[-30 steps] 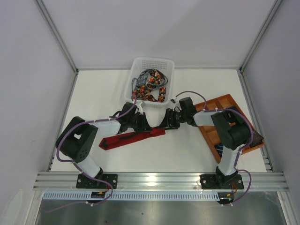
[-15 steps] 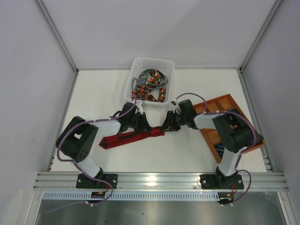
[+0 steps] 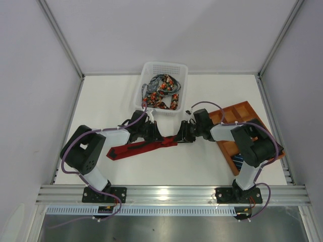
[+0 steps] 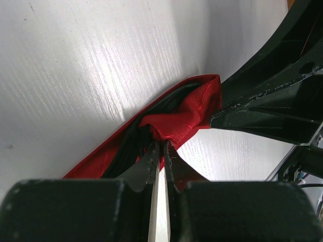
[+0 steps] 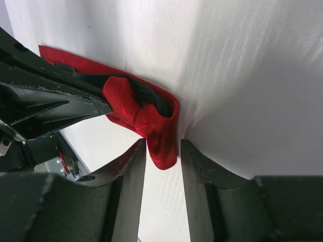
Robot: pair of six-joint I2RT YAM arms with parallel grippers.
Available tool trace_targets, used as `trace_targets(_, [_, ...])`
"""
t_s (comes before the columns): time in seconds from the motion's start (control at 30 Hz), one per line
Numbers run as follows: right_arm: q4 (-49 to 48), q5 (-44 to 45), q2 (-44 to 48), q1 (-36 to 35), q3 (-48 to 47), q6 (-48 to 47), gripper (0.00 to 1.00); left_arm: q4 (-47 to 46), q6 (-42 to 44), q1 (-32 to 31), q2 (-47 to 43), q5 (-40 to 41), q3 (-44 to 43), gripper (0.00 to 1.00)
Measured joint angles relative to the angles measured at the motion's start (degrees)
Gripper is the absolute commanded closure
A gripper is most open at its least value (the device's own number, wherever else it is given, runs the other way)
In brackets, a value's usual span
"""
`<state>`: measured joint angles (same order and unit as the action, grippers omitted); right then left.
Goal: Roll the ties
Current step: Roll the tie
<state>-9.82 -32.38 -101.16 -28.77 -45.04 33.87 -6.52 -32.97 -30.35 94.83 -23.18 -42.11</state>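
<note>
The plain deep red tie (image 3: 136, 147) lies on the white table, its right end folded over into a small bunch. My left gripper (image 3: 160, 137) is shut on a fold of that bunch, seen up close in the left wrist view (image 4: 161, 146) with the red tie (image 4: 186, 118) pinched at the fingertips. My right gripper (image 3: 178, 138) faces it from the right. In the right wrist view my right gripper (image 5: 163, 146) is open, with the tip of the red tie (image 5: 146, 121) lying between its fingers. Several dark floral ties (image 3: 161, 91) sit in the basket.
The white perforated basket (image 3: 151, 68) stands just behind the grippers. The orange-brown gridded tray (image 3: 242, 108) lies at the right under my right arm, with something dark blue (image 3: 237, 161) in a near compartment. The two grippers' fingers are almost touching.
My right gripper has edged down and slightly right, closer around the tie's folded end. The left gripper and the tie have hardly moved.
</note>
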Motion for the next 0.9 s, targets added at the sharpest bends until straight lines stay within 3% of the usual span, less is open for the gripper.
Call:
trace_targets(0.07, [0.04, -0.09, -0.24, -0.26, 0.00, 0.09, 0.64, 0.00, 0.00, 0.00, 0.00, 0.00, 0.00, 0.90])
trace_targets(0.1, [0.02, -0.04, -0.26, -0.46, 0.00, 0.04, 0.73, 0.00, 0.00, 0.00, 0.00, 0.00, 0.00, 0.90])
trace_targets(0.13, [0.04, 0.09, -0.26, -0.70, 0.02, -0.13, 0.91, 0.00, 0.00, 0.00, 0.00, 0.00, 0.00, 0.90])
trace_targets(0.17, [0.13, 0.35, -0.37, -0.94, 0.04, -0.37, 1.00, 0.00, 0.00, 0.00, 0.00, 0.00, 0.00, 0.90])
trace_targets(0.33, [0.85, 1.33, -0.74, -1.38, 0.17, -0.20, 0.98, 0.00, 0.00, 0.00, 0.00, 0.00, 0.00, 0.90])
trace_targets(0.37, [1.05, 1.53, -0.74, -1.38, 0.11, -0.13, 0.78, -0.02, 0.02, 0.00, 0.00, 0.00, 0.00, 0.91])
trace_targets(0.4, [1.44, 1.75, -0.72, -1.38, -0.04, 0.17, 0.69, -0.02, 0.00, 0.00, 0.00, -0.02, 0.00, 0.90])
trace_targets(0.5, [1.84, 2.01, -0.31, -1.25, -1.14, 0.55, 0.55, 0.02, 0.02, 0.02, 0.00, 0.00, 0.00, 0.91])
trace_targets(0.8, [4.31, 3.50, -0.79, -0.39, -3.80, 0.02, 0.57, 0.02, 0.04, 0.02, 0.00, 0.00, 0.00, 0.91])
trace_targets(0.83, [4.28, 3.50, -0.79, -0.52, -3.72, 0.04, 0.59, 0.02, 0.04, 0.02, 0.00, 0.00, 0.00, 0.91])
trace_targets(0.9, [4.22, 3.50, -0.79, -0.83, -3.54, -0.02, 0.72, 0.02, 0.04, 0.02, 0.00, 0.00, 0.00, 0.91])
